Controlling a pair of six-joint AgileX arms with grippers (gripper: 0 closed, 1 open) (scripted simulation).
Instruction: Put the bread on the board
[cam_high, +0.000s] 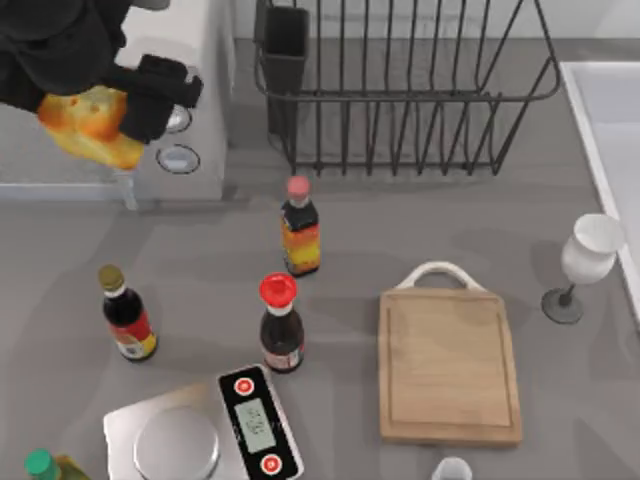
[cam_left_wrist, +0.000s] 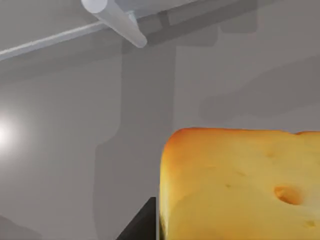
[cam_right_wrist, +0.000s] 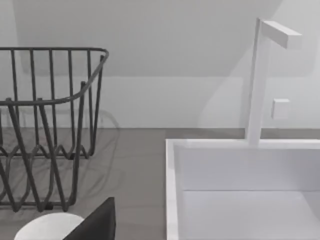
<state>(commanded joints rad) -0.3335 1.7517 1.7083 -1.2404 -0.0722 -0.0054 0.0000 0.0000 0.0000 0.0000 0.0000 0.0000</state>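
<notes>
Top view: left gripper (cam_high: 100, 105), raised at far left, clamps the bread (cam_high: 88, 125), well apart from the board (cam_high: 448, 365).

Left arm raised at the table's far left corner, left gripper (cam_high: 100, 110) clamped on the bread (cam_high: 88, 125), black fingers (cam_high: 155, 95) either side of it, held off the table. Right arm parked; one dark finger (cam_right_wrist: 97, 225) visible in its wrist view.

A kitchen, plainly: a grey bench (cam_high: 200, 250) carries a wire dish rack (cam_high: 400, 90), with a white sink (cam_right_wrist: 240, 170) and faucet (cam_right_wrist: 260, 75) just beside the rack, and sauce bottles (cam_high: 300, 228), a kitchen scale (cam_high: 200, 430) and a cutting board (cam_high: 448, 365) in front of it.
</notes>
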